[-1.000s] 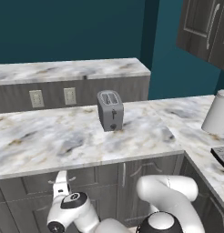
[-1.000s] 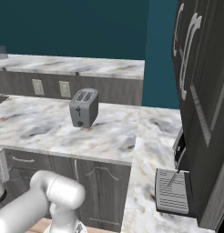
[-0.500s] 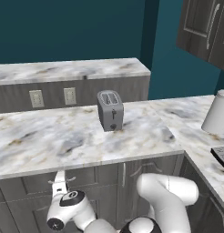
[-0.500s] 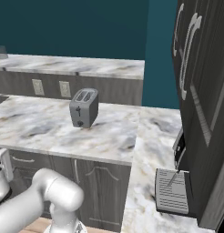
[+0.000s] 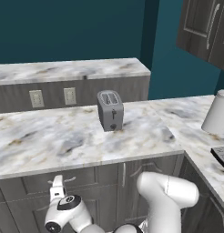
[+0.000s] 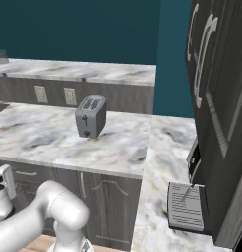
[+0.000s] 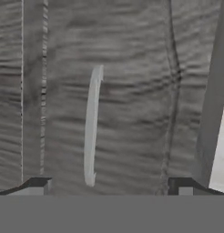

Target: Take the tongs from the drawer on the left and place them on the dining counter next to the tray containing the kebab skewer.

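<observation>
My gripper [image 7: 109, 185] stands open, facing the dark-grey wood-grain drawer [image 7: 136, 91] at close range. Its silver bar handle [image 7: 92, 125] lies between my two fingertips and a little ahead of them, untouched. From the left base view the gripper [image 5: 58, 188] is low at the drawer [image 5: 27, 191] front under the marble counter; from the right base view it [image 6: 5, 180] sits at the left edge. Behind, the raised dining counter [image 5: 68, 70] has grey panels with two outlets. The tongs, the tray and the kebab skewer are out of view.
A grey toaster [image 5: 110, 110] stands on the near marble counter [image 5: 63, 141]. At the right are a white paper-towel roll [image 5: 217, 112], a dark appliance [image 6: 188, 206] and tall dark cabinets [image 6: 219, 88]. Cabinet doors [image 5: 132, 175] adjoin the drawer.
The hand has edged slightly down and left, closer to the drawer front. The jaws stay wide apart and nothing else has moved.
</observation>
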Controlling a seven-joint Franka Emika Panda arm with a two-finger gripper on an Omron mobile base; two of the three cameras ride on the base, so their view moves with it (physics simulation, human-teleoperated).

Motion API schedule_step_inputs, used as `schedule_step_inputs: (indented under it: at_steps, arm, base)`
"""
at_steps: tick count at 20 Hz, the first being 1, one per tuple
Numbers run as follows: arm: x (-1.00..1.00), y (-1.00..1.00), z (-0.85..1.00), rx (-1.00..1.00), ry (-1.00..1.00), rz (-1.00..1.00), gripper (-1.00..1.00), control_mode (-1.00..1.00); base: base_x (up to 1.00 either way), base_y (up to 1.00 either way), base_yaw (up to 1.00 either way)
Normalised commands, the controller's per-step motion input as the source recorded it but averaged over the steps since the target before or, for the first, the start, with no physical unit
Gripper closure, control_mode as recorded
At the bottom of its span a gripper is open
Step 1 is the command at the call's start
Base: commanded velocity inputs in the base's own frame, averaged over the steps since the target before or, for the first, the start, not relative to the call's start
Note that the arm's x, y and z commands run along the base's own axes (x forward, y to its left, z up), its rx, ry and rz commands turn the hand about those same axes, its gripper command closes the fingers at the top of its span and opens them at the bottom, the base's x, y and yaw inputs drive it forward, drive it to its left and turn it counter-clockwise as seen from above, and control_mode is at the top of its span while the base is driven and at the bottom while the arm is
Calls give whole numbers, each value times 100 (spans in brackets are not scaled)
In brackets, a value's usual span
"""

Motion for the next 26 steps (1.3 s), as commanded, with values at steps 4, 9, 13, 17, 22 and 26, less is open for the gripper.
schedule_step_inputs:
  at_steps: [4, 9, 13, 17, 22, 26]
  arm:
    - [34, 13, -21, 0, 0, 0, -100, -100]
    - [38, 1, -11, 0, 0, 0, -100, -100]
    - [35, 0, -13, 0, 0, 0, -100, -100]
    - [27, 3, -21, 0, 0, 0, -100, -100]
    - [17, 8, -27, 0, 0, 0, -100, -100]
    - [19, 8, -20, 0, 0, 0, -100, -100]
  base:
    - [0, 0, 0]
    - [0, 0, 0]
    - [0, 0, 0]
    - [0, 0, 0]
    - [0, 0, 0]
    - [0, 0, 0]
